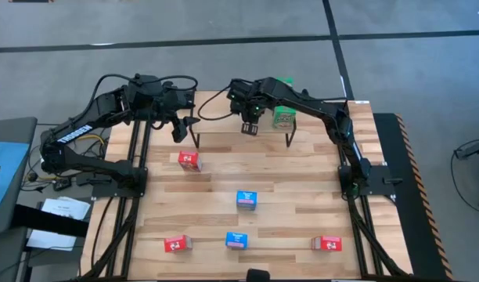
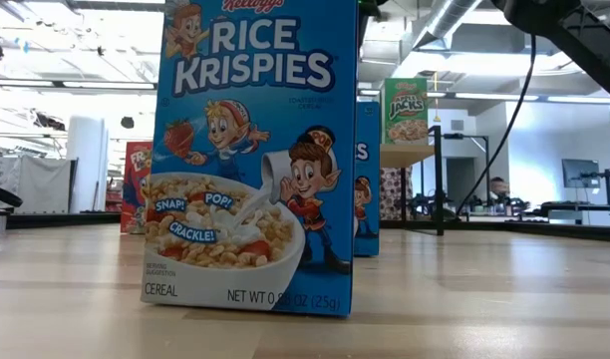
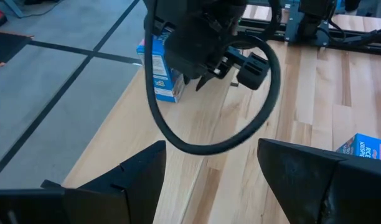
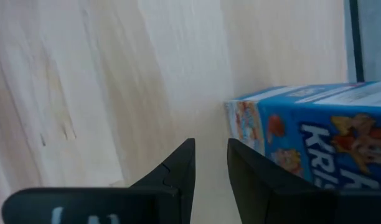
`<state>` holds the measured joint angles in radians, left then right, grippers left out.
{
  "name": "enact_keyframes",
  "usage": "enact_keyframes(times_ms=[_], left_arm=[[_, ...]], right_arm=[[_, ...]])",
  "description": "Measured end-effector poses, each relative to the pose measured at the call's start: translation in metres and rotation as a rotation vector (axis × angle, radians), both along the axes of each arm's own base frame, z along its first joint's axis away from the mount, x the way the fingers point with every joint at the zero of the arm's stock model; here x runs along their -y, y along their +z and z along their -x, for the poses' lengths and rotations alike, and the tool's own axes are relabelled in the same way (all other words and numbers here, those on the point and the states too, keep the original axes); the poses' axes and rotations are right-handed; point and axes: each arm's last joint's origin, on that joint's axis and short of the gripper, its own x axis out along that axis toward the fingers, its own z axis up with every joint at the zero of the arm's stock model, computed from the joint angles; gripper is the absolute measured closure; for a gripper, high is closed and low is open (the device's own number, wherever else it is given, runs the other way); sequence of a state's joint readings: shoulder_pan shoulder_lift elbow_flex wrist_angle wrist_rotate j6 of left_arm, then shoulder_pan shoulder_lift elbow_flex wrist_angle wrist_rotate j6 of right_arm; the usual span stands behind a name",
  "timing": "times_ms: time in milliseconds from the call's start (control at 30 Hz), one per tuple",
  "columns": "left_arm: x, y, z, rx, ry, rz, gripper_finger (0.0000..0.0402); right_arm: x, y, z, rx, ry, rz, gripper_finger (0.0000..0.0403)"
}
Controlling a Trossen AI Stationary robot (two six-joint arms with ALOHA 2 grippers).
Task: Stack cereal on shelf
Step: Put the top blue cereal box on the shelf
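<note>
Shelf [image 1: 224,139] carrying a green cereal box [image 1: 283,117] and, just beside the narrow, empty right gripper [image 4: 210,163], a blue cereal box [image 4: 315,134]; left gripper [image 3: 209,171] wide, empty.

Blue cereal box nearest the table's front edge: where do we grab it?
Blue box stands upright, broad front facing the low camera. Probably best: come straight down and pinch front and back faces near the top, across its thin depth.
</note>
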<state>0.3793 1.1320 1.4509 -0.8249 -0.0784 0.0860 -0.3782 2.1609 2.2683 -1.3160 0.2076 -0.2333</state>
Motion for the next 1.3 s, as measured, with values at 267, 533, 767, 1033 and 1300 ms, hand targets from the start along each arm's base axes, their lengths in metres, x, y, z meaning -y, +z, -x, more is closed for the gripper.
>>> enact_keyframes(times_ms=[267, 533, 767, 1033, 1300], left_arm=[[0.0, 0.0, 0.0, 0.0, 0.0, 0.0, 0.0159], [0.0, 0.0, 0.0, 0.0, 0.0, 0.0, 0.0159], [0.0, 0.0, 0.0, 0.0, 0.0, 0.0, 0.0159], [0.0, 0.0, 0.0, 0.0, 0.0, 0.0, 0.0159], [0.0, 0.0, 0.0, 0.0, 0.0, 0.0, 0.0159]], right_arm=[[0.01, -0.001, 0.001, 0.018, -0.023, 0.015, 0.0286], [0.013, 0.0, -0.002, 0.052, -0.027, 0.03, 0.0286], [0.018, 0.001, 0.0, 0.056, -0.031, 0.037, 0.0286], [0.023, 0.0, 0.002, 0.038, -0.032, 0.054, 0.0286], [0.022, -0.001, 0.004, 0.019, -0.03, 0.046, 0.0286]])
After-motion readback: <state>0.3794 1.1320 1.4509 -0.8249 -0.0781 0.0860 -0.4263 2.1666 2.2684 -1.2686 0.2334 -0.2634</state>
